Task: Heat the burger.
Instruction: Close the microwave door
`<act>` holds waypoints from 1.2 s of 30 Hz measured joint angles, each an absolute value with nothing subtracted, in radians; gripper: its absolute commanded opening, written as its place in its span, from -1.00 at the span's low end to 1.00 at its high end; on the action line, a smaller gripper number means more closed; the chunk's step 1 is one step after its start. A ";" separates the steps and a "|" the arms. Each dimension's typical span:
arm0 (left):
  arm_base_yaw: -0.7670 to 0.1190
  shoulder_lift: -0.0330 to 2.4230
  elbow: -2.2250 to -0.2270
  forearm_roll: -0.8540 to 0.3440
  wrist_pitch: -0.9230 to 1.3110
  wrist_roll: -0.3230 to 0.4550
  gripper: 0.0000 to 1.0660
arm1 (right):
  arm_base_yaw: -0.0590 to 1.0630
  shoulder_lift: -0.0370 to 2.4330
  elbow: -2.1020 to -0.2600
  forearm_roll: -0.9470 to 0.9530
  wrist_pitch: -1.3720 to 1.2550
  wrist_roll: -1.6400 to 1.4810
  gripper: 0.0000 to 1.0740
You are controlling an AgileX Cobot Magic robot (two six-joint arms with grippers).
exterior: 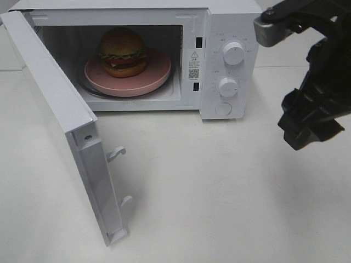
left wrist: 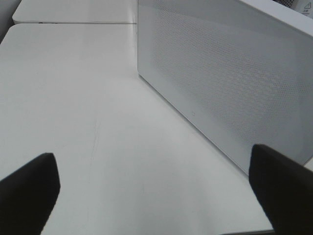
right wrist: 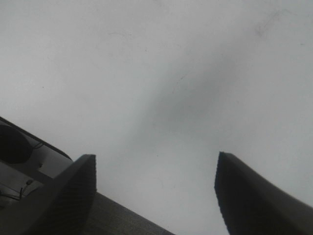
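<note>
High camera faces microwave (exterior: 230, 66); wrist cameras look closely at table (right wrist: 146, 73) (left shares the door (left wrist: 220, 73)).

We observe a plain white table (exterior: 219, 192) under soft, even light, with a narrow seam (left wrist: 73, 23) separating it from a second white tabletop (left wrist: 73, 11) alongside.

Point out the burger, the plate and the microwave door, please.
burger (exterior: 122, 43): exterior high view, on the top bun.
plate (exterior: 157, 75): exterior high view, on the bare right rim.
door (exterior: 98, 181): exterior high view, on the latch edge.
</note>
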State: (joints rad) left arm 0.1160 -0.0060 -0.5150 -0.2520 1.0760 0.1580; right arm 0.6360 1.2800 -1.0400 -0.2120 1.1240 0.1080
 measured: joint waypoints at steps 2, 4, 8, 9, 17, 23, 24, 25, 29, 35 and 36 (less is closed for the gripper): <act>0.116 -0.006 -0.515 -0.252 1.076 0.158 0.83 | 0.636 1.266 -1.022 -0.212 1.121 0.111 0.26; 0.116 -0.006 -0.515 -0.252 1.076 0.158 0.83 | 0.600 1.198 -0.951 -0.186 1.109 0.127 0.26; 0.116 -0.006 -0.515 -0.252 1.076 0.158 0.83 | 0.513 1.138 -0.913 -0.156 1.095 0.127 0.26; 0.116 -0.006 -0.515 -0.252 1.076 0.158 0.83 | 0.489 1.121 -0.904 -0.152 1.094 0.127 0.26; 0.116 -0.006 -0.515 -0.252 1.076 0.158 0.83 | 0.315 0.898 -0.802 -0.149 1.091 0.127 0.35; 0.116 -0.006 -0.515 -0.252 1.076 0.158 0.83 | 0.247 0.678 -0.699 -0.149 1.066 0.127 0.50; 0.116 -0.006 -0.515 -0.252 1.076 0.158 0.83 | 0.232 0.607 -0.667 -0.149 1.062 0.127 0.49; 0.116 -0.006 -0.515 -0.252 1.076 0.158 0.83 | 0.232 0.607 -0.667 -0.149 1.062 0.127 0.49; 0.116 -0.006 -0.515 -0.252 1.076 0.158 0.83 | 0.220 0.431 -0.587 -0.149 1.059 0.127 0.47; 0.116 -0.006 -0.515 -0.252 1.076 0.158 0.83 | 0.220 0.229 -0.524 -0.138 1.035 0.127 0.40; 0.116 -0.006 -0.515 -0.252 1.076 0.158 0.83 | 0.220 0.229 -0.524 -0.138 1.035 0.127 0.40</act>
